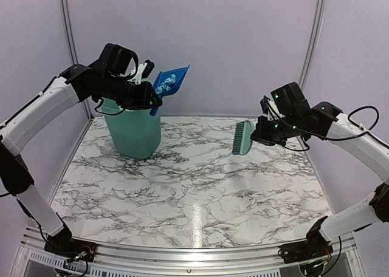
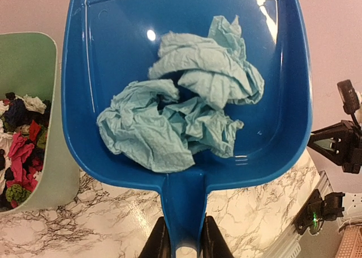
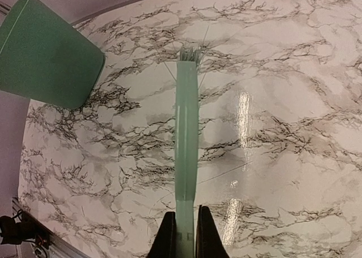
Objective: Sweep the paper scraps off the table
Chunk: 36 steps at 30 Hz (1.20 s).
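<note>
Left end effector [image 2: 182, 244] clamps the blue dustpan [image 2: 113, 71], paper scraps [image 2: 181, 105] heaped inside, at upper left by the green bin [image 1: 132, 131]; right end effector [image 3: 185, 235] grips the brush [image 3: 186, 128] over the surface [image 1: 182, 192].

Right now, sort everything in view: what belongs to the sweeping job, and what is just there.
Belongs to the job:
- paper scraps in the blue dustpan, held by the left gripper
- mint-green brush, held by the right gripper
- green bin, with wads inside
- marble table

Just there:
- purple wall panels
- metal frame posts
</note>
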### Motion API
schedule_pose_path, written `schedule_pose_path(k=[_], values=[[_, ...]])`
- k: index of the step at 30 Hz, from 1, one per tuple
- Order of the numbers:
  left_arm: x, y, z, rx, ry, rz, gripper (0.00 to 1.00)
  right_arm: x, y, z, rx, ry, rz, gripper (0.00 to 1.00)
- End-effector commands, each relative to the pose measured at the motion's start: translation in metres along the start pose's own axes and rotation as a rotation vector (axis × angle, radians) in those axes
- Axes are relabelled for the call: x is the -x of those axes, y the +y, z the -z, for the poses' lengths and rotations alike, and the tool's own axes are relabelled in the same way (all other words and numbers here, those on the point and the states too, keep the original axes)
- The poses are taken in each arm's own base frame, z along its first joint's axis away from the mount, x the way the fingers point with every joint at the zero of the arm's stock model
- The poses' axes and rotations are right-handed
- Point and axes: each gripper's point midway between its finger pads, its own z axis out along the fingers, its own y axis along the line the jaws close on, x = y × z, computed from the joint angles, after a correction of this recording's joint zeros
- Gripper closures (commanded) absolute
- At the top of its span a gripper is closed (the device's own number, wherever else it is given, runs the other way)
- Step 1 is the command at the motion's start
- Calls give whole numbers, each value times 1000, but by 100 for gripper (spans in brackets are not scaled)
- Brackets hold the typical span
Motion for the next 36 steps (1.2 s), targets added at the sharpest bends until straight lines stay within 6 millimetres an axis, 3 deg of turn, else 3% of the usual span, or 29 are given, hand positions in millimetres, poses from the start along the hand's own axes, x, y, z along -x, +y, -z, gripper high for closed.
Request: schedule_pose_path(k=[1, 9, 20, 36], values=[[18, 11, 5, -23, -12, 53, 100, 7, 5, 7, 28, -32, -25, 100], [47, 41, 6, -38, -47, 221, 100, 9, 10, -1, 40, -22, -36, 100], [67, 71, 15, -41, -85, 337, 100, 8, 18, -12, 59, 16, -24, 100], [96, 72, 39, -200, -165, 561, 100, 6, 17, -14, 52, 26, -7, 100]])
